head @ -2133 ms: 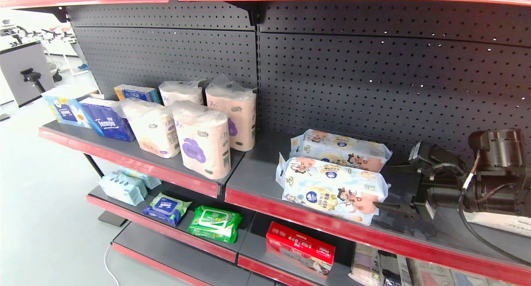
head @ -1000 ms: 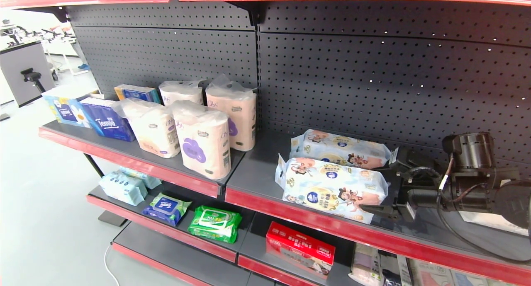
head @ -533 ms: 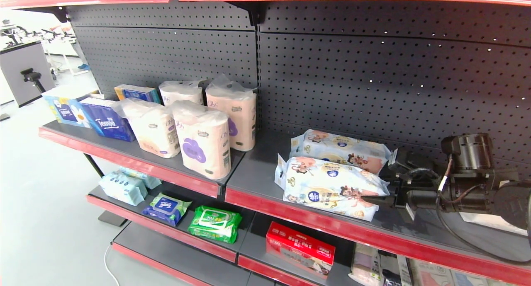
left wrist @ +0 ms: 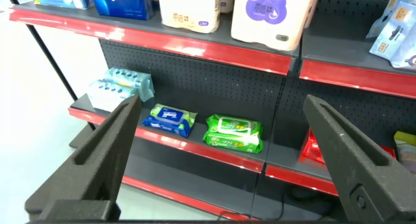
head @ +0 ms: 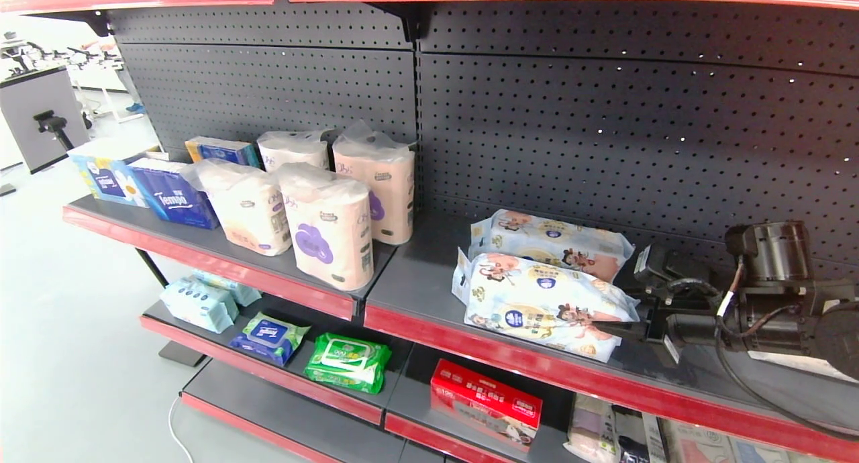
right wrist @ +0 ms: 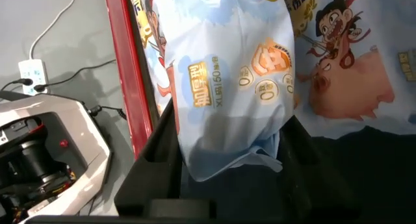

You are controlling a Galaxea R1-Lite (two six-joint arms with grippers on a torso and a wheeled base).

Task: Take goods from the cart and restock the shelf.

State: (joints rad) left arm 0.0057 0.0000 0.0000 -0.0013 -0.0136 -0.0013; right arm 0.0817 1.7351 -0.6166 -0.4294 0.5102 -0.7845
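Two cartoon-printed wipe packs lie on the dark middle shelf [head: 416,275]. The rear pack [head: 550,241] rests flat near the pegboard. The front pack [head: 543,302] sits by the red front edge, its right end raised a little. My right gripper [head: 614,310] is shut on that end; in the right wrist view the front pack [right wrist: 227,87] is pinched between the black fingers [right wrist: 159,146] of the right gripper [right wrist: 227,149]. My left gripper [left wrist: 221,104] hangs open with nothing in it, facing the lower shelves.
Toilet roll packs [head: 329,221] and blue tissue boxes [head: 171,198] fill the shelf's left half. Green wipes [head: 347,361] and a red box [head: 484,399] lie on the shelf below. A pale pack [head: 805,364] lies behind my right arm.
My right gripper closed on the front pack's right end. The pack's end has lifted, and the pack has shifted slightly right and turned.
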